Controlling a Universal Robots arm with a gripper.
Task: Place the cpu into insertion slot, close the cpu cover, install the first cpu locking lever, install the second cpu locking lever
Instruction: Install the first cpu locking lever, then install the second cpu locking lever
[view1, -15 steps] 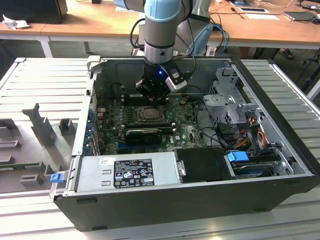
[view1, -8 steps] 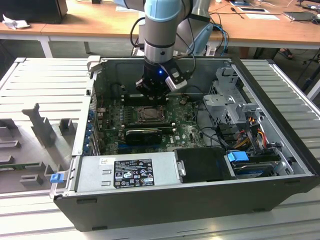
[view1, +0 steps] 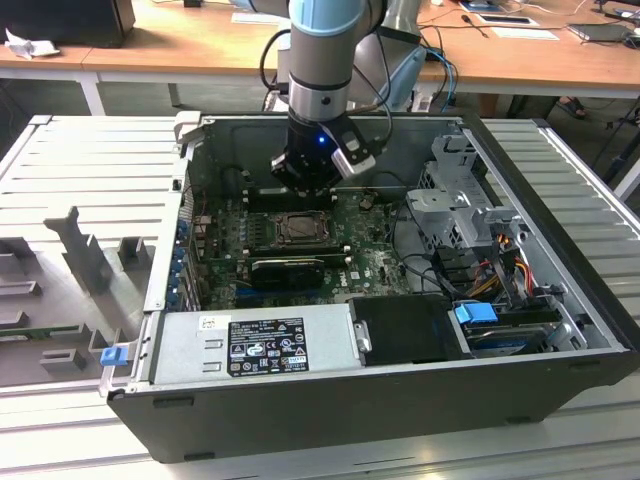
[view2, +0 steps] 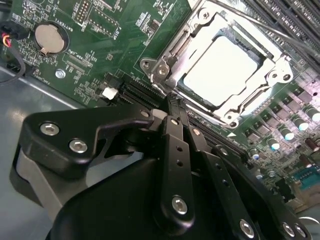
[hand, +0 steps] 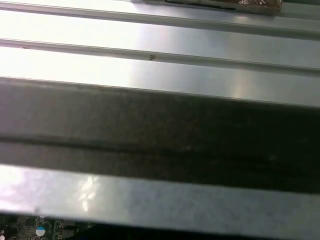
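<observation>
Silvery cpu cover (view2: 172, 55) lies closed over the cpu (view2: 222, 70) just ahead of the gripper (view2: 172, 102), fingers together, empty; lever locking seems in hand.

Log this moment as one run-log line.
cpu: seated in insertion slot | cpu cover: down over it | claw: shut, empty, tips at cover's edge

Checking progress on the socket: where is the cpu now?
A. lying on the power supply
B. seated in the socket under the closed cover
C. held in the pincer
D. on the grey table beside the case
B: in the second wrist view the pale cpu lies in the insertion slot with the cpu cover down around it.
</observation>
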